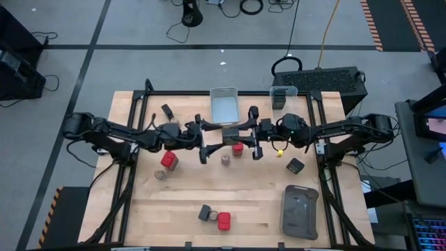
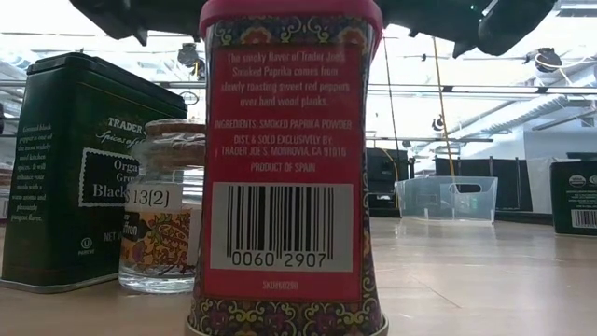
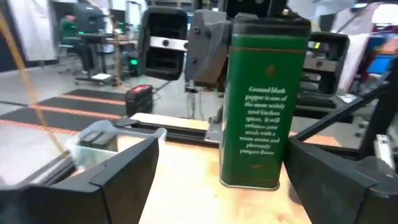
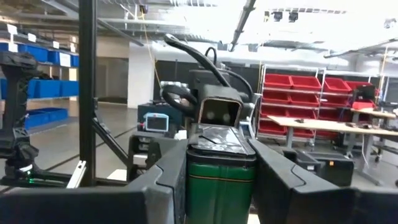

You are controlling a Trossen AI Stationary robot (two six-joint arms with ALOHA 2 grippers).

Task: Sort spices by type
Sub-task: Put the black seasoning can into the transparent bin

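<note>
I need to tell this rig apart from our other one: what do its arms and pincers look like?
Both arms are dark, near-black jointed links; the left arm and right arm reach in from opposite table sides. Thin black cables loop near the wrists. Each pincer has two broad, flat, matte dark fingers. A small green light glows on the right wrist.

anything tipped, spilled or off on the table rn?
Nothing spilled or visibly damaged. The spices are scattered unsorted across the table. The green pepper tin stands upright between the open left gripper fingers, while the right gripper clamps its top. Both arms on one tin at mid-table is the only oddity.
</note>
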